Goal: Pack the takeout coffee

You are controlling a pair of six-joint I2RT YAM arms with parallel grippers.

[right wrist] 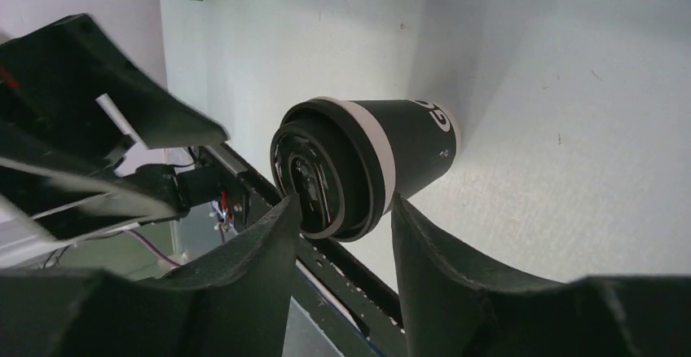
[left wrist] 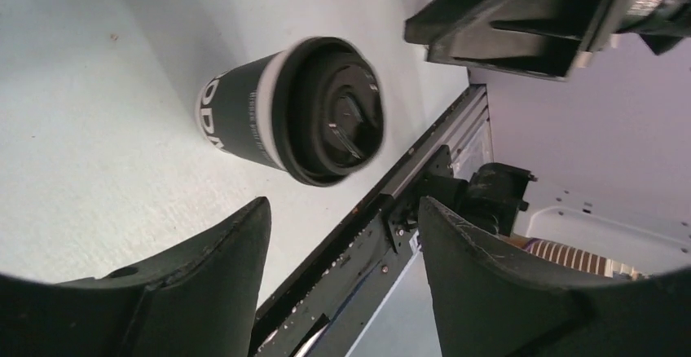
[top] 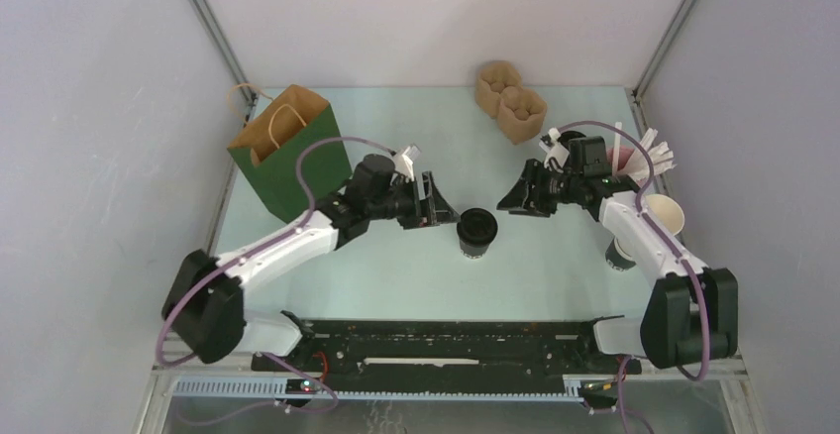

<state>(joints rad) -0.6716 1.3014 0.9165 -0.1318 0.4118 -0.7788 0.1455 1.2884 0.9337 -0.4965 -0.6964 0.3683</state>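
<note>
Okay, my left hand [top: 443, 211] was open, fingers spread wide with nothing between them. Its tips pointed at the takeout coffee [top: 476, 231], just beside it and not touching. My right hand [top: 510, 201] was open too, with a narrower gap and also empty. It was aimed at the cup from the other side, near it but apart.

The takeout coffee stood upright on the worktop [top: 396, 275] between my two hands, slightly nearer my bases. Its black lid was on, and its dark wall had a white band and white lettering.

Further out, a green paper bag [top: 282, 152] stood upright at far left with its mouth open. A brown cardboard cup carrier [top: 510, 102] sat at the far edge. A pink cup of white straws [top: 634, 162] was behind my right wrist. Lidless paper cups [top: 662, 214] sat by my right forearm, partly hidden.
</note>
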